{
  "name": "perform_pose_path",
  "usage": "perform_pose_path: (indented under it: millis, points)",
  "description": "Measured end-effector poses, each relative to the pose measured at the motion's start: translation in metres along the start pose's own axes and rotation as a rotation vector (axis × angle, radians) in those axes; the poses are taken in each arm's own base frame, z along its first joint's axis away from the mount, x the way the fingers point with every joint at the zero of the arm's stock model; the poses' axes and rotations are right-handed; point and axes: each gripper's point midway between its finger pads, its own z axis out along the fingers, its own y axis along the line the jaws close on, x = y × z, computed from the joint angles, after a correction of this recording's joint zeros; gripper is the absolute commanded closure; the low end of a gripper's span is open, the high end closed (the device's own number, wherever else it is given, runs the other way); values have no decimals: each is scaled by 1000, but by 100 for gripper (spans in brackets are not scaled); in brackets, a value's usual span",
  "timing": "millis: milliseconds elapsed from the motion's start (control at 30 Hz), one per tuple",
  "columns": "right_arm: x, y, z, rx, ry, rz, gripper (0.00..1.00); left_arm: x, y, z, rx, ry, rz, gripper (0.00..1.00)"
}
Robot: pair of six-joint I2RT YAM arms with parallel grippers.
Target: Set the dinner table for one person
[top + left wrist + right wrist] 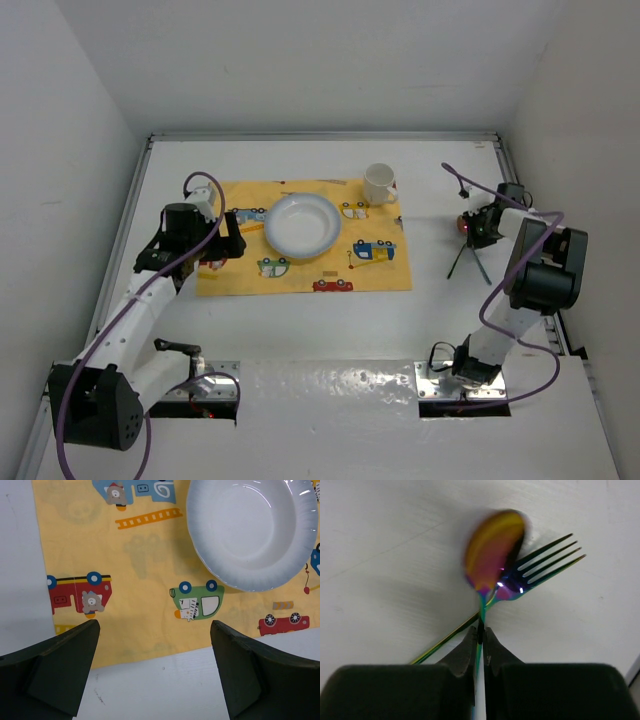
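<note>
Right arm. My right gripper is closed down to a thin slit on the handle of the spoon, pinched high on the stem, near the bowl. The spoon's long axis runs straight out ahead of my fingers and its bowl is at the far end. The bowl is blurred in the wrist view, so I cannot tell whether it is off the dinner table or touching it. The fork lies flat on the white top and crosses under the spoon's neck. Its tines point ahead and to the right, and its handle runs back to the left, past my fingers. I do not have hold of it. From above, this cutlery sits on bare table just to the right of the placemat. The plate is in the middle of the placemat and the mug is at its far right corner. The placing spot therefore lies to my left, near the mat's right edge, and I judge the right arm much the nearer. The spoon will likely need turning so that it runs parallel to that edge. Risk: the crossed fork gets dragged along. Left gripper: wide open, holding nothing, over the mat's left side, with the plate beyond it.
</note>
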Motion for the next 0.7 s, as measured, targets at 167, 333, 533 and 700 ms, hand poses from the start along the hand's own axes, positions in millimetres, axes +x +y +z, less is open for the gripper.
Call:
perform_pose_path:
  millis: [167,333,533,700]
  points:
    - [-2,12,0,-58,-8,54,100,0,0,0,3,1,0,9]
    - [0,26,-8,-81,-5,116,100,-1,-1,-2,6,-8,1,9]
    - [-36,29,-54,36,-99,142,100,-5,-1,-5,4,-25,2,9]
    - [-81,51,-96,143,-225,150,100,-5,4,-5,-27,-28,-7,9]
